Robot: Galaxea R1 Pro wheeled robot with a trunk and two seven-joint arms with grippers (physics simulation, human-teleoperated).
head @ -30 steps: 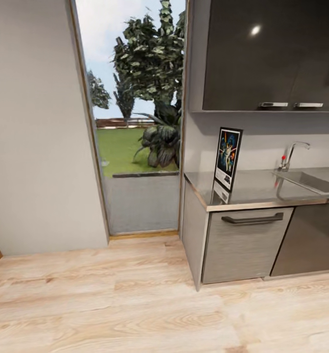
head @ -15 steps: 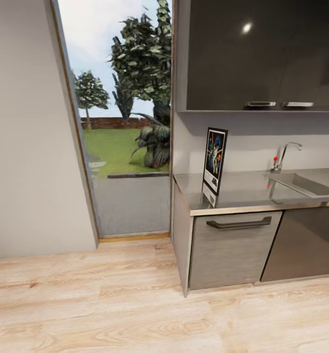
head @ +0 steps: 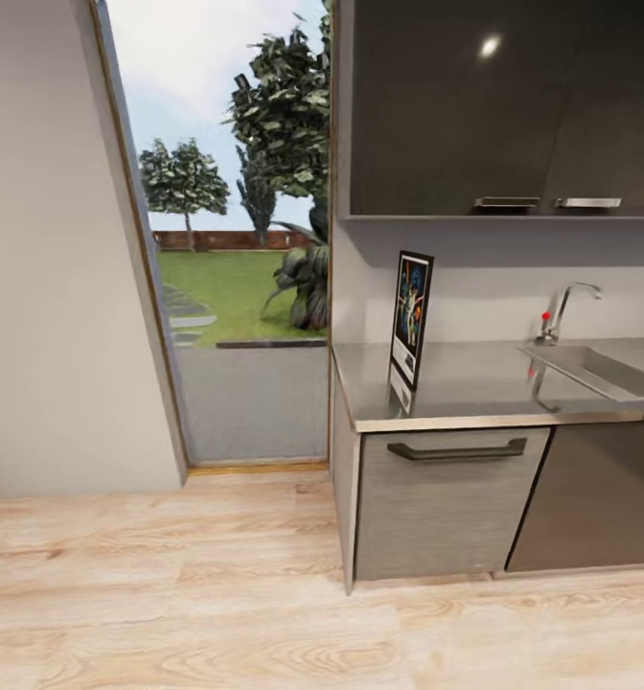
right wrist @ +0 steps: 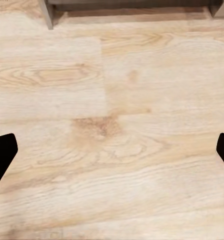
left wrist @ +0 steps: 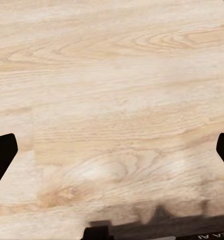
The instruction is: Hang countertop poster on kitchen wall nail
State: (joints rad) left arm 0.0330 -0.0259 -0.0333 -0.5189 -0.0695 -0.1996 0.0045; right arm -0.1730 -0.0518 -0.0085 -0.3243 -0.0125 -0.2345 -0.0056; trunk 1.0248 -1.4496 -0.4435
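The poster point(head: 411, 318) stands upright on the kitchen surface point(head: 475, 383), close to that surface's end by the doorway, seen nearly edge-on with its dark blue artwork facing away from the sink point(head: 600, 369). Its lower edge rests on the glossy grey slab, which mirrors it. A tap point(head: 562, 309) with a red knob rises behind the sink, well apart from the poster. Under the slab sits a grey drawer front with a dark handle point(head: 456, 448), and a dark wall cabinet point(head: 504, 105) hangs above. Beside the cabinets a tall glass door point(head: 236, 249) looks onto grass and trees, with a plain pale grey wall point(head: 44, 249) on its far side.

The left fingers point(left wrist: 4, 155) show as 2 dark tips at opposite edges of the left wrist view, spread wide and released, with nothing between them but light wood floor point(left wrist: 112, 100). The right fingers point(right wrist: 3, 152) are likewise spread wide and released over the same floor, grasping nothing; beyond them a grey cabinet base point(right wrist: 127, 5) meets the planks. The poster is far from both sets of fingers, up on the surface.
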